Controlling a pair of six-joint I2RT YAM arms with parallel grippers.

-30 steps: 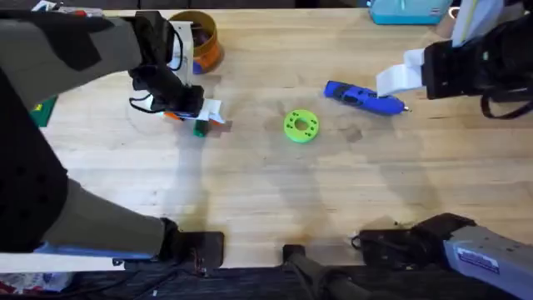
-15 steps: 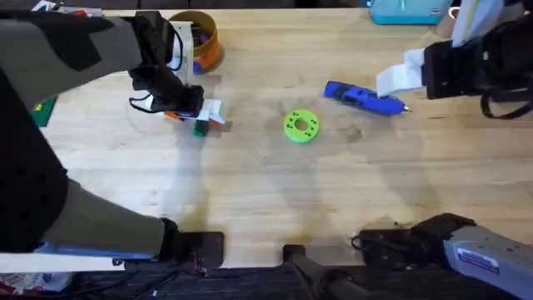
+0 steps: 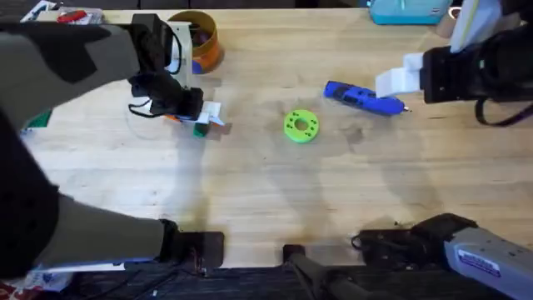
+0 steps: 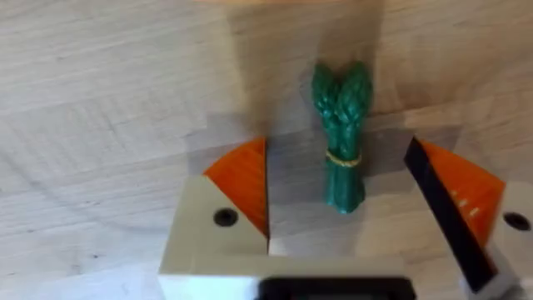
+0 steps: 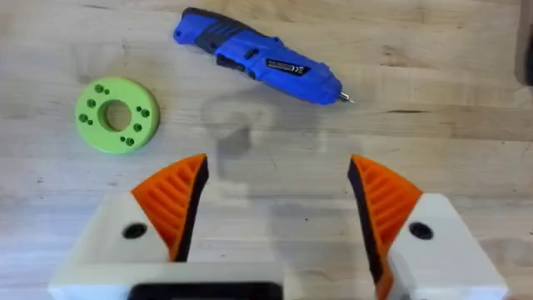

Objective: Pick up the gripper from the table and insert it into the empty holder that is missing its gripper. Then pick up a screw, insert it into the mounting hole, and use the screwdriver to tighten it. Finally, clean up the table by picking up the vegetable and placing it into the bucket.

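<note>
The vegetable (image 4: 341,143), a slim dark green bundle, lies on the table (image 3: 266,192) between the fingers of my left gripper (image 4: 341,196), which is open and low around it. From overhead, the left gripper (image 3: 200,117) sits just over the vegetable (image 3: 200,129), in front of the orange bucket (image 3: 200,42). The blue screwdriver (image 3: 363,97) lies at the right of the middle, its bit pointing right. My right gripper (image 5: 279,196) hangs open above bare wood, short of the screwdriver (image 5: 258,57). The loose gripper part, holder and screw are out of view.
A lime-green ring with holes (image 3: 301,126) lies mid-table, also in the right wrist view (image 5: 117,114). A teal object (image 3: 408,10) sits at the far edge, and a red-handled tool (image 3: 71,15) at the far left. The front half of the table is bare wood.
The left arm's upper part has shifted slightly; its gripper stays over the vegetable. The right arm has edged a little to the left.
</note>
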